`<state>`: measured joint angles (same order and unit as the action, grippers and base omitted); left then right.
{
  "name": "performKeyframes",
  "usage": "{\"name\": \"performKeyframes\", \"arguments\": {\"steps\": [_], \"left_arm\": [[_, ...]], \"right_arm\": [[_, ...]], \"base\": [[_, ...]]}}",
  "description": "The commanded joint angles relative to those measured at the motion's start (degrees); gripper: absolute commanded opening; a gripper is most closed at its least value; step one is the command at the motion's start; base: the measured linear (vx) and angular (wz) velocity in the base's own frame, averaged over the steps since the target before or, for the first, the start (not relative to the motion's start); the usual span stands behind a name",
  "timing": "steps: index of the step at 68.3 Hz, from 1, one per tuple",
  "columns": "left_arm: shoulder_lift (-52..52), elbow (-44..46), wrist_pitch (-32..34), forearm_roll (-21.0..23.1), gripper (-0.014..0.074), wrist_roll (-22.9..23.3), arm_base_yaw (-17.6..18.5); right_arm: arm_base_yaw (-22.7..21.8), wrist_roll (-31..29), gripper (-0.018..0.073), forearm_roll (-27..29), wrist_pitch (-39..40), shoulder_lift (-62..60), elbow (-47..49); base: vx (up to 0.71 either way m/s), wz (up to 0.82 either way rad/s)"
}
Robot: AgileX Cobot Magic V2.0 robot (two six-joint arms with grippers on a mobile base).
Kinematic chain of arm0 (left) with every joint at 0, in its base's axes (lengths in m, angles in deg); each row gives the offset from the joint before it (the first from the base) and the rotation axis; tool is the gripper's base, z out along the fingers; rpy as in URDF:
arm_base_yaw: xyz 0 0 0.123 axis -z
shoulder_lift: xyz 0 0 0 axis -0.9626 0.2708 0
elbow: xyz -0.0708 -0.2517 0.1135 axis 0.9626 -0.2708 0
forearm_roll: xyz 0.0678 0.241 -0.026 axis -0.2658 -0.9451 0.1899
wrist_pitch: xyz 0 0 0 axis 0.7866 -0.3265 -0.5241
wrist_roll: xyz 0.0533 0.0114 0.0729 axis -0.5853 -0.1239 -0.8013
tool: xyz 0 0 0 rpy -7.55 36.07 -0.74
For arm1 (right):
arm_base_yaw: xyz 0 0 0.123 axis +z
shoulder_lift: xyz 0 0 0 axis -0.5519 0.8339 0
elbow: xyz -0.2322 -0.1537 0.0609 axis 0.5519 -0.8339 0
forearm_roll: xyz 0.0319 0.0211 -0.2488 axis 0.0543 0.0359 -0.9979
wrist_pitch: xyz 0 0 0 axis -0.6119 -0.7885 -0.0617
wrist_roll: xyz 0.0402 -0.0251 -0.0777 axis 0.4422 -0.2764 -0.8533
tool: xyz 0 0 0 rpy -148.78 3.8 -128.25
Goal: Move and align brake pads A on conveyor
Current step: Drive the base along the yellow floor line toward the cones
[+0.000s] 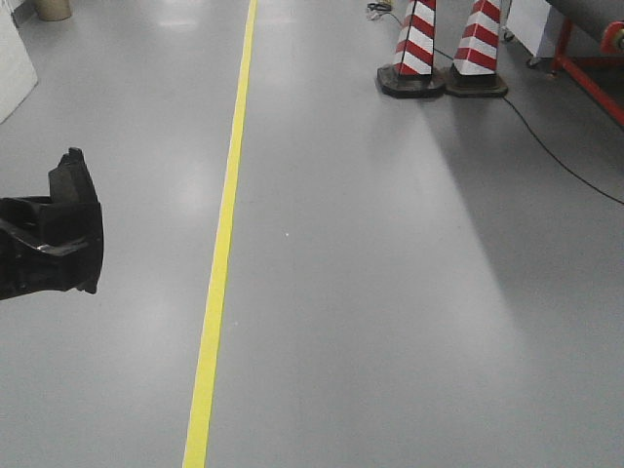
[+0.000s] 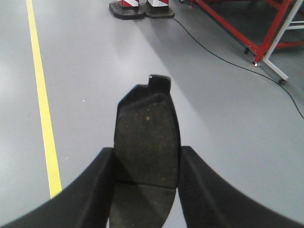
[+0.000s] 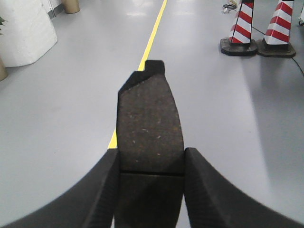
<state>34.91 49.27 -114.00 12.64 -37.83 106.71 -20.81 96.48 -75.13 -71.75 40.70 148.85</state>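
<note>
Each gripper carries one brake pad above the grey floor. In the left wrist view my left gripper (image 2: 147,157) is shut on a dark grey brake pad (image 2: 147,133), whose groove runs across between the fingers and whose black backing tab points away. In the right wrist view my right gripper (image 3: 151,159) is shut the same way on a second pad (image 3: 149,121). The conveyor shows only as its red frame (image 1: 585,60) and a dark belt end (image 1: 585,14) at the far right. Its red legs (image 2: 237,28) are also in the left wrist view.
A yellow floor line (image 1: 222,244) runs away from me. Two red-and-white cones (image 1: 444,49) stand ahead to the right, and a black cable (image 1: 556,156) trails from them across the floor. A black arm end (image 1: 54,234) juts in at the left. A white block (image 3: 23,28) stands far left.
</note>
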Motion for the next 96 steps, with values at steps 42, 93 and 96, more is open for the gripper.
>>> {"name": "performKeyframes", "arguments": {"steps": [42,93,96], "left_arm": [[-0.64,1.73,4.55,-1.02,0.0118,0.47,0.18],[-0.64,1.73,4.52,-1.02,0.0118,0.47,0.18],[-0.64,1.73,4.52,-1.02,0.0118,0.47,0.18]], "right_arm": [[-0.17,-0.46,0.0095,-0.40,5.10,0.11,1.67],[-0.17,-0.46,0.0095,-0.40,5.10,0.11,1.67],[-0.17,-0.46,0.0095,-0.40,5.10,0.11,1.67]], "base": [[0.58,0.03],[0.60,0.01],[0.60,0.01]]}}
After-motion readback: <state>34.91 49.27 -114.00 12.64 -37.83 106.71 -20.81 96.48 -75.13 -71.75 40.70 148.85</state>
